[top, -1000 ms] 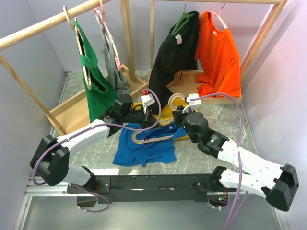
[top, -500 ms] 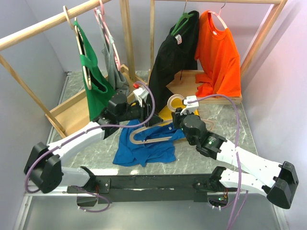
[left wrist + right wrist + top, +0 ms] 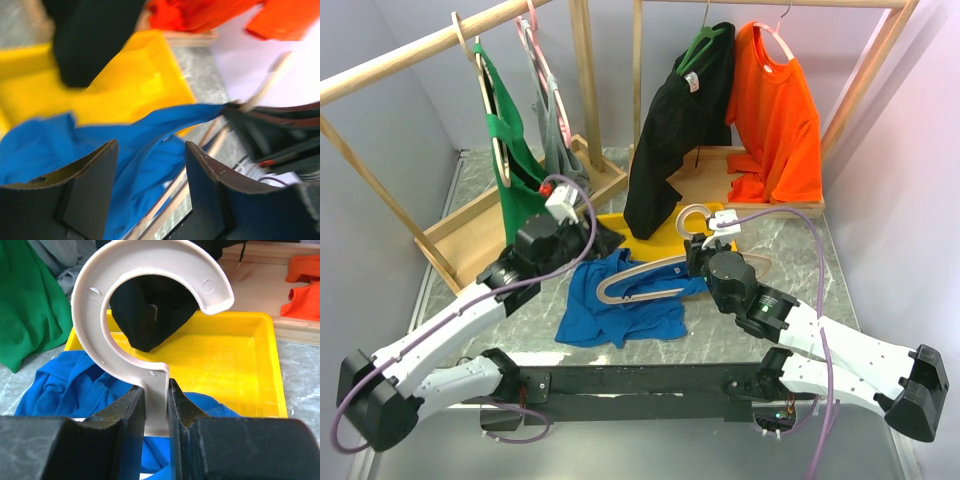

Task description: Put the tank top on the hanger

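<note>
The hanger is clamped by its hook stem between the closed fingers of the right gripper, with the hook turned toward 12 o'clock. Its loop is held up in the air, with part of the tank top drawn up onto it and the rest crumpled on the table at 6 o'clock of the yellow tray. The left gripper is held parted, with nothing grasped, at the tank top's 11 o'clock edge.

Overhead view: bright, even, sharp, with faint soft shadows on the table. Left wrist view is smeared; tank top and yellow tray lack crisp edges. Right wrist view shows the hanger sharp, with pale glare on the tray behind it.
</note>
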